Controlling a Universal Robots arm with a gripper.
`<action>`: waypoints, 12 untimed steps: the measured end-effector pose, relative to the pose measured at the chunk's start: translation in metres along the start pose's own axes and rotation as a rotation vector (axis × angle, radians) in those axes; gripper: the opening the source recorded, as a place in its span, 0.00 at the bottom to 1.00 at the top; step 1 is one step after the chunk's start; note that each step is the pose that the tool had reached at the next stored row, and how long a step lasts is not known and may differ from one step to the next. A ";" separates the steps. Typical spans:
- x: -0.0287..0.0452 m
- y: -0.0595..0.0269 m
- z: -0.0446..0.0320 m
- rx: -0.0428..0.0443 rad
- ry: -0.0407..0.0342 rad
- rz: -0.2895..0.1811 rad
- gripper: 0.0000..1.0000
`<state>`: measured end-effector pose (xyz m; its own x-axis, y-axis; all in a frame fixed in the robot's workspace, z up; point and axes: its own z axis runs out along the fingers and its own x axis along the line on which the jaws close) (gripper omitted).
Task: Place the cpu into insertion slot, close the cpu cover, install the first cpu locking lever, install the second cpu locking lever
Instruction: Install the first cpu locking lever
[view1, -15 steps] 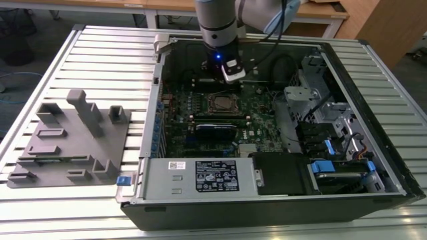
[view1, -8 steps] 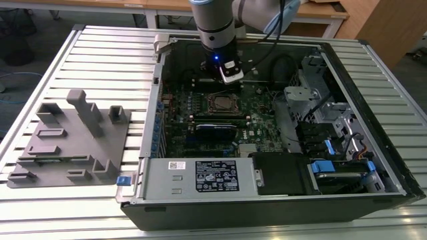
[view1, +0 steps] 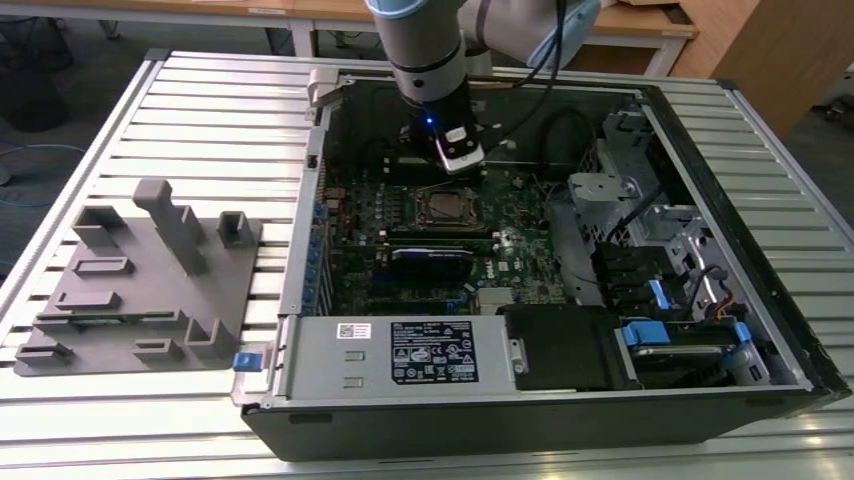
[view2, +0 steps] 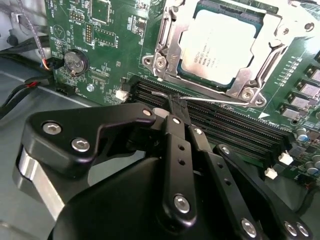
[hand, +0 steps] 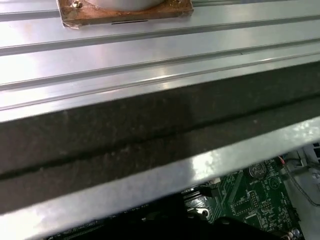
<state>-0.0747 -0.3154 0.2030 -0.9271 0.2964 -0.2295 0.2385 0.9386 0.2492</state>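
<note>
**CPU seated in its socket, cover down over it**

You can see the cpu lying flat in the insertion slot on the green motherboard, with the cpu cover lying over its edges. A thin wire lever runs along the socket's near side, beside the black memory slots. Your gripper has its fingers brought together, pinching the bent end of that lever.
</note>
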 end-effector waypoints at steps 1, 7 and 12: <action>0.0004 -0.0007 0.0001 -0.0044 -0.0021 0.001 0.11; 0.0026 -0.0049 0.0016 -0.0218 -0.0102 0.003 0.11; 0.0033 -0.0064 0.0038 -0.0280 -0.0142 0.007 0.11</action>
<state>-0.0782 -0.3197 0.1971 -0.9212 0.3053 -0.2410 0.2362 0.9314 0.2770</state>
